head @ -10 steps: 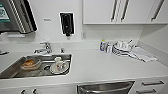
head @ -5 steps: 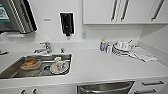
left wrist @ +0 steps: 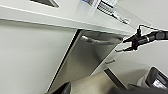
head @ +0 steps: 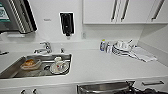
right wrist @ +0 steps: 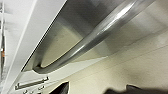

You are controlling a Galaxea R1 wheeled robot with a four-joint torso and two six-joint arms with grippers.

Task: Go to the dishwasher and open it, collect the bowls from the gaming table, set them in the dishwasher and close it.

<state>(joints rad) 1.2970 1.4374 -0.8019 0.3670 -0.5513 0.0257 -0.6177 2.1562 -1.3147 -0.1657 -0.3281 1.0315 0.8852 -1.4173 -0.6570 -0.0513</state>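
Up close, the right gripper [left wrist: 131, 43] (fingers apart) sits just beside the dishwasher [left wrist: 87, 60] handle [right wrist: 100, 37]; left gripper's state: open.

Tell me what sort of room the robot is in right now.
Most likely an office kitchenette. A steel sink holding dirty dishes is set into a white counter, white cupboards hang above it, and the dishwasher, with a stainless-steel front and a bar handle, sits under the counter.

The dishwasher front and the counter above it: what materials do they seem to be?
The dishwasher front looks like brushed stainless steel: grey, with soft reflections, and a shiny metal bar handle. The counter is smooth, white and matte, perhaps laminate or stone composite.
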